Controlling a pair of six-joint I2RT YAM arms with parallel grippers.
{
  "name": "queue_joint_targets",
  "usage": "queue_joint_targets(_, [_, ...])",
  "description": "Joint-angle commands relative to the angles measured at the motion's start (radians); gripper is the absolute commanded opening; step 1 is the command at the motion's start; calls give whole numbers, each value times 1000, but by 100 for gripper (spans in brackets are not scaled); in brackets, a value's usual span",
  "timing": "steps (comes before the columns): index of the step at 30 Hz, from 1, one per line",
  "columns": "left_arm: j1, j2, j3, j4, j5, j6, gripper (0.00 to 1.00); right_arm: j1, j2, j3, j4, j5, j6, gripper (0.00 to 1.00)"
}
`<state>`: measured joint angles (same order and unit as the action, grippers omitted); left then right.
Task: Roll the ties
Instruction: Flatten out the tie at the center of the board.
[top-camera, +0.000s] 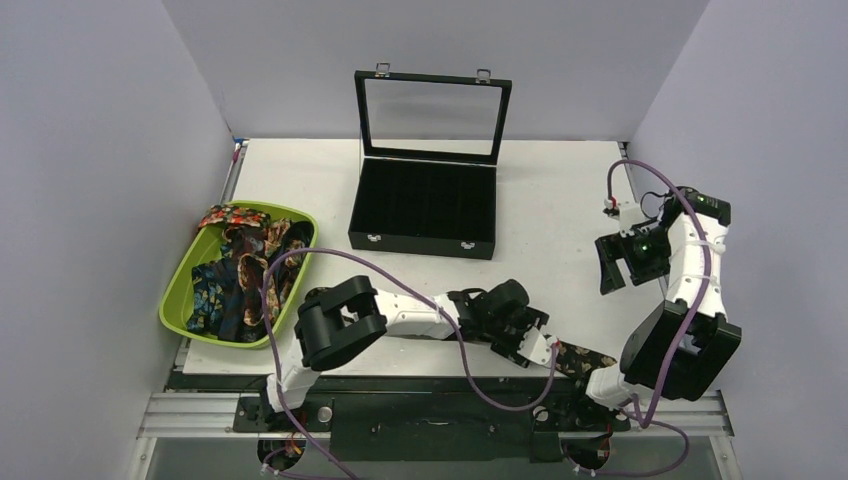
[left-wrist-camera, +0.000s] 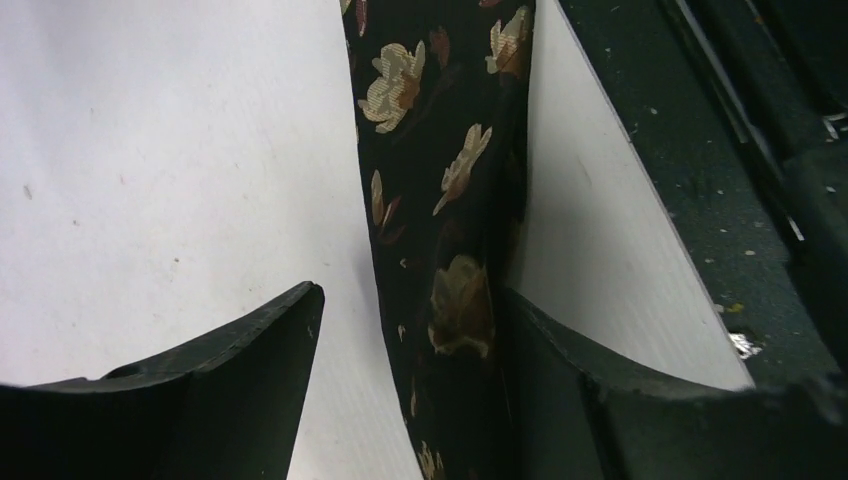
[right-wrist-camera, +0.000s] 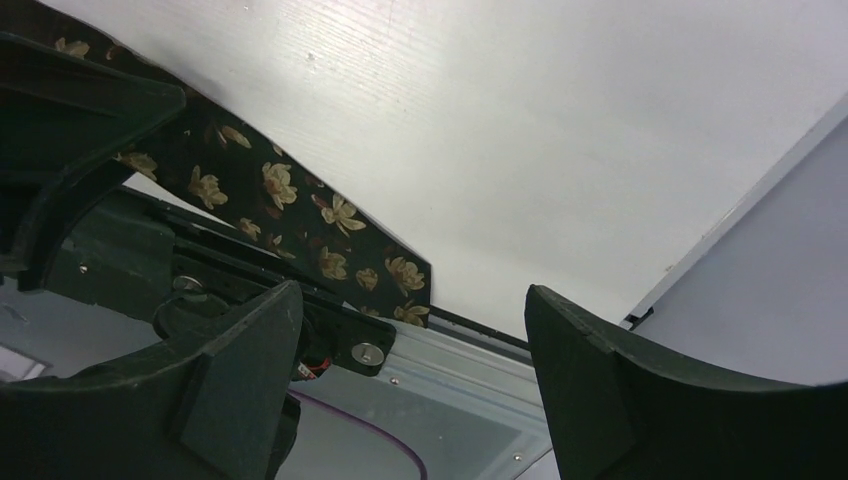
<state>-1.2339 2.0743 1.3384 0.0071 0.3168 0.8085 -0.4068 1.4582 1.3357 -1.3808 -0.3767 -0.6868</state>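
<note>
Dark fabric tie with tan florals (left-wrist-camera: 440, 180), ends cut off, lies between left gripper (left-wrist-camera: 412, 295) jaws, parted and unclamped; right gripper (right-wrist-camera: 410, 295) gapes empty

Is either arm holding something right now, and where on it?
Nothing is held yet. The left tool straddles the floral tie at the table's near edge, a gap on one side; the right tool is open, empty.

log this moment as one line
left end effector: open, straddling floral tie at near table edge | right end effector: open, empty | other ties: in green bin | black case: lid up
</note>
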Motion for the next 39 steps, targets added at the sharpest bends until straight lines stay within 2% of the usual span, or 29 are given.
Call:
queue_joint_targets(1, [-20, 68, 71, 0, -17, 56, 60, -51, -64, 35, -53, -27, -62, 78])
queue_joint_targets(3, [-21, 86, 85, -4, -16, 71, 55, -66, -79, 25, -68, -32, -82, 78])
queue_joint_targets(5, [-21, 101, 105, -30, -6, 76, 45, -72, -89, 19, -89, -40, -100, 79])
queue_joint_targets(6, [-19, 106, 119, -36, 13, 51, 31, -72, -92, 19, -101, -50, -104, 79])
queue_joint_targets(7, [-16, 106, 132, -64, 35, 34, 22, -72, -94, 18, -108, -56, -111, 79])
queue_joint_targets(8, [0, 106, 163, -89, 106, -12, 8, -72, -98, 19, -124, -73, -117, 80])
queue_joint_targets(10, [34, 103, 213, -159, 216, -106, 0, -73, -102, 25, -149, -104, -137, 81])
queue_joint_targets(13, [96, 105, 273, -222, 341, -281, 0, -61, -113, 21, -175, -152, -172, 86])
queue_joint_targets(16, [189, 129, 314, -200, 503, -565, 0, -47, -136, -18, -177, -211, -206, 88])
queue_joint_targets(17, [207, 136, 314, -152, 534, -625, 0, -40, -140, -30, -173, -224, -213, 88])
queue_joint_targets(19, [273, 159, 310, -56, 599, -897, 0, -30, -150, -59, -159, -262, -226, 89])
queue_joint_targets(23, [345, 231, 314, 151, 671, -1225, 0, 34, -158, -109, -82, -290, -186, 90])
queue_joint_targets(32, [382, 299, 272, 194, 645, -1407, 0, 225, -175, -213, 179, -216, 75, 90])
queue_joint_targets(39, [395, 319, 253, 169, 619, -1432, 0, 381, -239, -358, 403, -2, 174, 90])
